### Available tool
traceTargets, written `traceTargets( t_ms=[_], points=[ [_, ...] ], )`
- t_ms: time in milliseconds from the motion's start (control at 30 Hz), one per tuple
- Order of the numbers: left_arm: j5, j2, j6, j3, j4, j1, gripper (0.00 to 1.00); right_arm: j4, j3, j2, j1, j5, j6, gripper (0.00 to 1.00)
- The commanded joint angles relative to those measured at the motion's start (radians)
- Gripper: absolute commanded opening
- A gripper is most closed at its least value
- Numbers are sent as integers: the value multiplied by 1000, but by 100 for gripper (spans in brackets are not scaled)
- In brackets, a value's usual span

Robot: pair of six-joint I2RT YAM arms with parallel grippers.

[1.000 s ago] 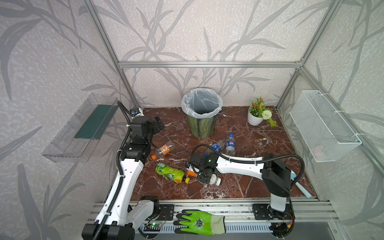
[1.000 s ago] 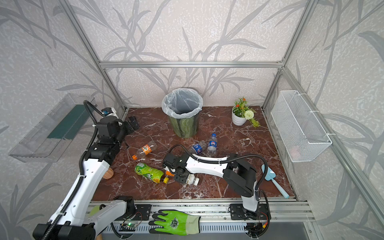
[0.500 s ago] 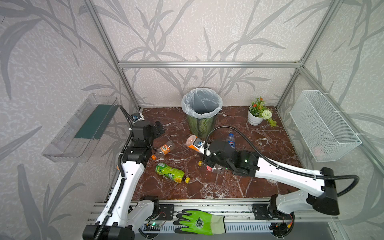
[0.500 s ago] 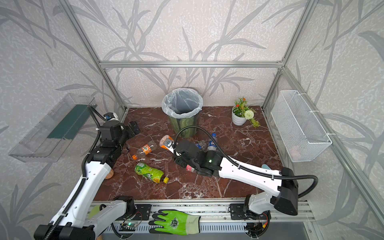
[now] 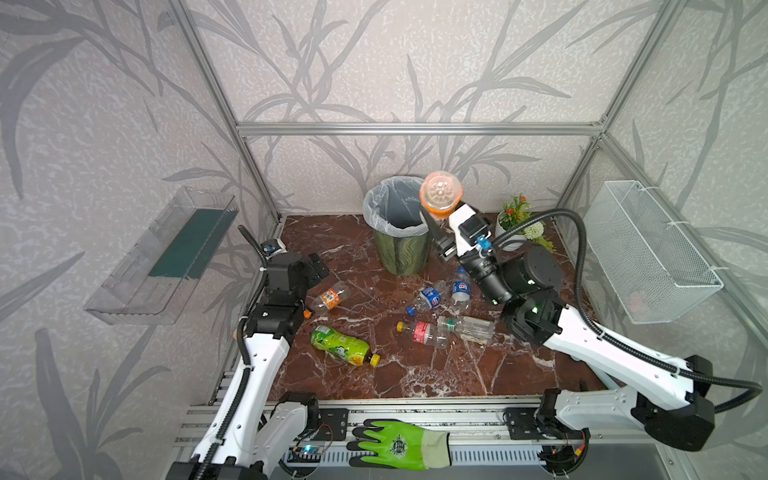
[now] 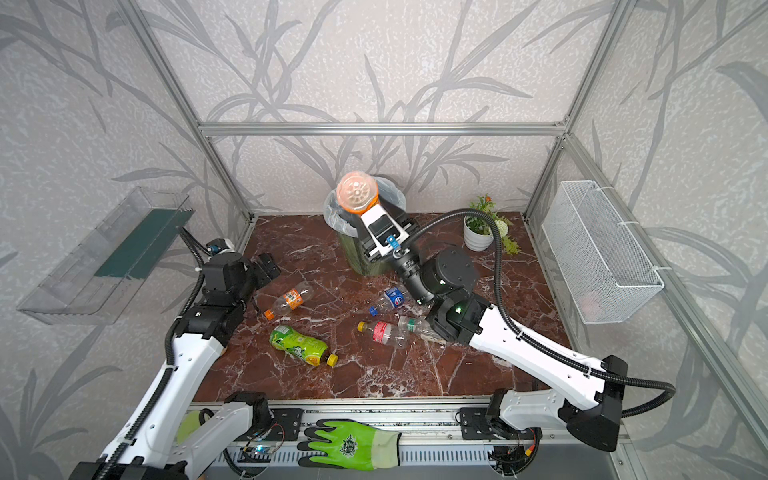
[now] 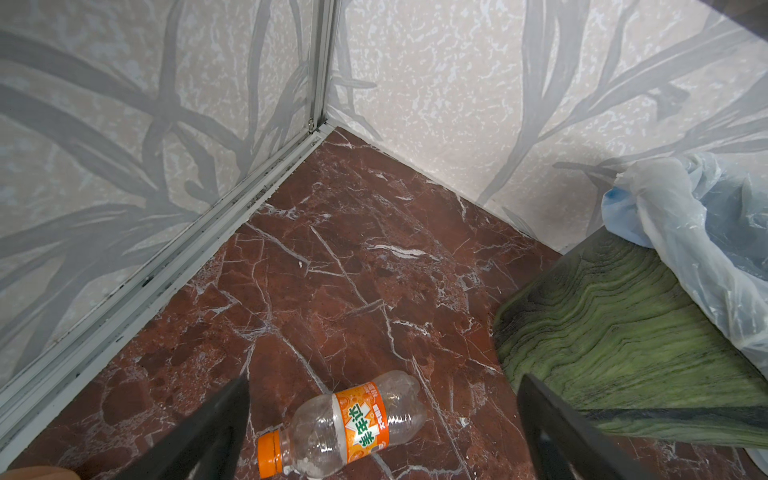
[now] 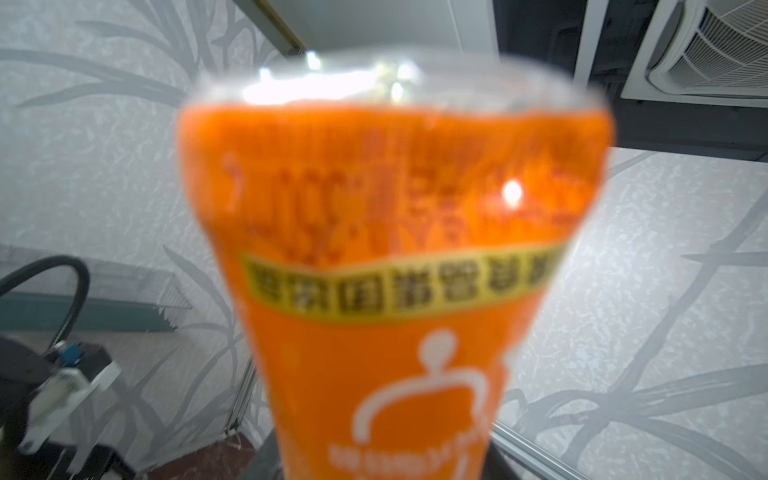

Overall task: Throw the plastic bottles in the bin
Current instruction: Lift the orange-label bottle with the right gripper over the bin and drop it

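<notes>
Near the table's (image 5: 415, 374) left edge the left gripper (image 7: 384, 380) hangs with its jaws spread wide and nothing between them, well above the table, higher than a clear orange-labelled bottle (image 7: 353, 424) that lies on its side with its cap toward the front edge. In front of that lies the green-wrapped bottle (image 5: 340, 345), also on its side. Against the back edge stands the bin (image 5: 401, 249), round with green wavy-striped sides, a thin crinkled liner (image 5: 374, 208) folded over its rim. The right gripper (image 5: 436, 216) is clamped on the orange-and-white bottle (image 5: 440, 195) low on the body toward the neck, and holds it high beside the bin's mouth with its ribbed base up; whether it is squarely over the opening cannot be told. Mid-table lie a red-labelled bottle (image 5: 424, 332), two blue-labelled bottles (image 5: 430, 297) and a clear green-labelled one (image 5: 465, 326), close together. In the back right corner sits a ribbed white flowerpot (image 5: 509, 239), with a wire basket (image 5: 648, 253) on the right wall. The bottles look empty, so they are probably very light. Their walls are thin, smooth and rounded, likely to dent under a squeeze and to roll or slip on the glossy marbled surface. A grasp across the body at the labelled waist, or at the stiffer neck, should hold best.
</notes>
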Motion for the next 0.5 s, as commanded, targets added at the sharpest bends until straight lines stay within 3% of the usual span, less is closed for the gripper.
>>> traceTargets(
  t_ms=[0,167,267,367,467],
  points=[
    [6,-18,-46,-24,-26,-1,99,106,64,100,-111,-107,155,46],
    [27,-6,-61,-25,-48,-3,99,-71,273,407,-278,-176,403,51],
    [16,-7,-76,-5,-92,-6,99,-282,463,589,-316,-203,433,66],
    [-36,-49,-84,10,-142,-25,99,-333,504,590,-322,-175,404,86],
    [-93,-109,-107,13,-176,-54,99,-309,462,502,-332,-163,394,90]
  ],
)
